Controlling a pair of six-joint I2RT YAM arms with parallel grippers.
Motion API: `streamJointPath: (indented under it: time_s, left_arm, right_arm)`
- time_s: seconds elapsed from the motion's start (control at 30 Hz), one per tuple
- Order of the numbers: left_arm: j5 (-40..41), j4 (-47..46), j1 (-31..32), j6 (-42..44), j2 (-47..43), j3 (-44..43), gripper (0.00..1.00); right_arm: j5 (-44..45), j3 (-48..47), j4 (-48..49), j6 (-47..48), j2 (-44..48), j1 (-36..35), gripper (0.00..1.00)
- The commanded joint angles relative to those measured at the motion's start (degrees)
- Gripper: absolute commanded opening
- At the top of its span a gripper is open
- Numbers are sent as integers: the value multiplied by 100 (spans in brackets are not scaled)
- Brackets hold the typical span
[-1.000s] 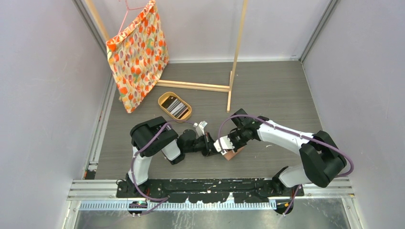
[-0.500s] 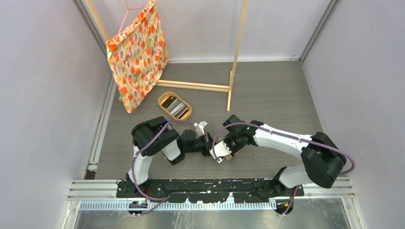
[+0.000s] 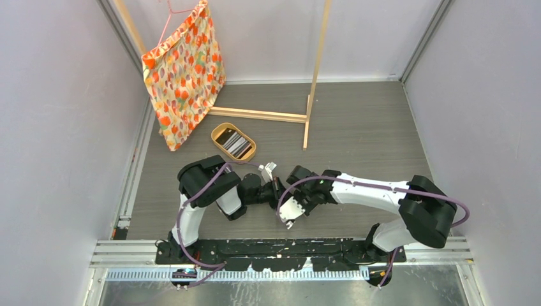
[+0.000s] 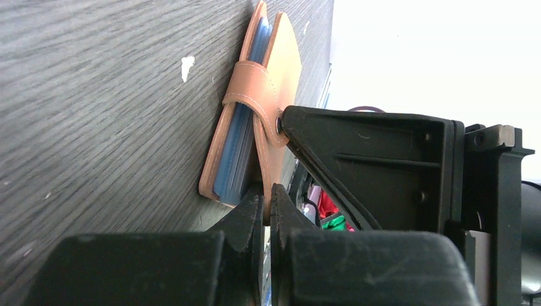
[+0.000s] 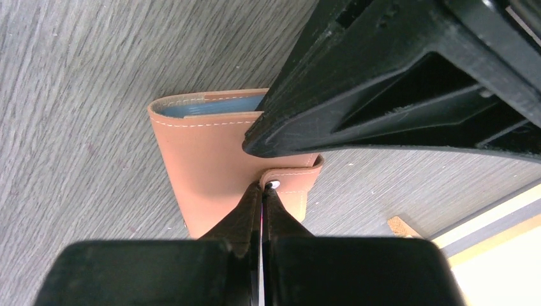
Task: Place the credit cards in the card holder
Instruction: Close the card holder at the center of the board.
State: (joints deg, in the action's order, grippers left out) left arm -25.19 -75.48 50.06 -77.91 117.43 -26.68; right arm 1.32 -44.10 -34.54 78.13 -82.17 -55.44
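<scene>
Card holder: the salmon-brown leather bifold card holder (image 4: 284,64) lay folded on the grey wood-grain table (image 4: 96,95), with its snap tab wrapped over the edge.
Left tool: the left tool (image 4: 265,194) was closed, pinching one cover's edge.
Right tool: the right tool (image 5: 263,188) was closed and empty, its tip on the tab's snap.
Cards: the grey and black credit cards (image 3: 235,143) lay in an oval tan tray (image 3: 215,138), well apart.

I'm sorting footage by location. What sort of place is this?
Probably a robot test cell in a lab: the left arm and right arm bolted to a rail at the table edge; plain walls on metal framing closing it in; staged props like a patterned cloth on a wooden rack.
</scene>
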Motion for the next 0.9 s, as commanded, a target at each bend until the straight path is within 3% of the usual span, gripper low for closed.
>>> streamJointPath:
  time_s: [0.0, 0.23, 0.4, 0.5, 0.73, 0.87]
  left_arm:
    - [258, -216, -49, 12, 148, -6, 0]
    - [283, -238, -69, -5, 94, 35, 0]
    - [300, -232, -75, 15, 67, 48, 6]
    - [316, -170, -76, 65, -6, 74, 10]
    - [422, 417, -76, 426, -368, 122, 15]
    - [495, 823, -76, 762, -701, 166, 18]
  right_arm:
    - [-651, 257, -915, -232, -586, -293, 1]
    - [-607, 144, -1057, -511, -731, -400, 3]
    - [-880, -208, -1095, -1231, -402, -269, 34]
    - [-1388, -682, -1411, -1445, 24, 51, 46]
    - [-3058, -1500, -2686, -1237, 640, 1713, 61]
    - [-3944, -1692, -2753, -1937, 1193, 2692, 69]
